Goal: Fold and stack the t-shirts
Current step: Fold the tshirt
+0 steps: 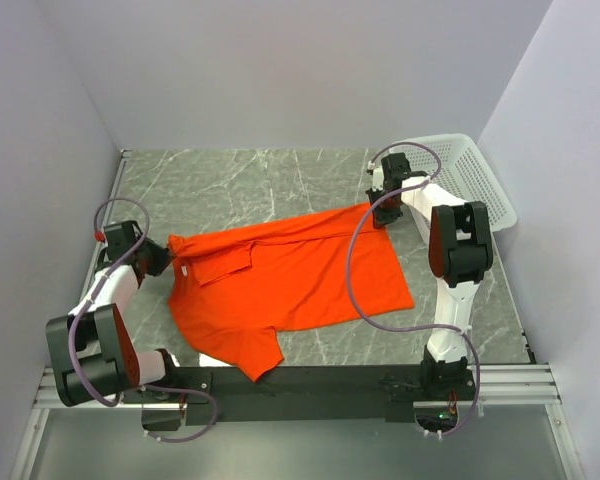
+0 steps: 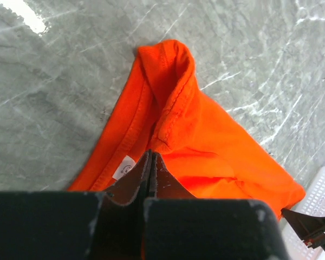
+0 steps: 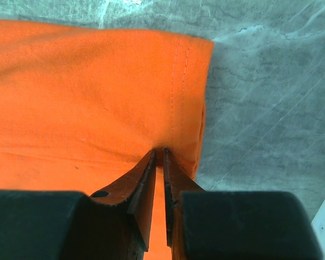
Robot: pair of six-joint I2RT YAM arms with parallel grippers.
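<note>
Lab enclosure: plain white walls [image 1: 280,70] around marble-patterned tabletop [image 1: 240,180].

The left gripper [image 2: 151,156] has its jaws pinched together on the ribbed edge of the orange-red t-shirt [image 2: 206,141], just beside a small white label [image 2: 123,167]. The cloth lies bunched on the grey marbled table [image 2: 54,97], with a white mesh basket [image 2: 322,195] at the lower right

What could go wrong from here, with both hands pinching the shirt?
The right hand grips only a hemmed corner of the t-shirt; it may slip out. The left hand holds bunched, folded-over cloth, so the fold could come out crooked. The white basket sits close to the right arm and could get knocked.
</note>
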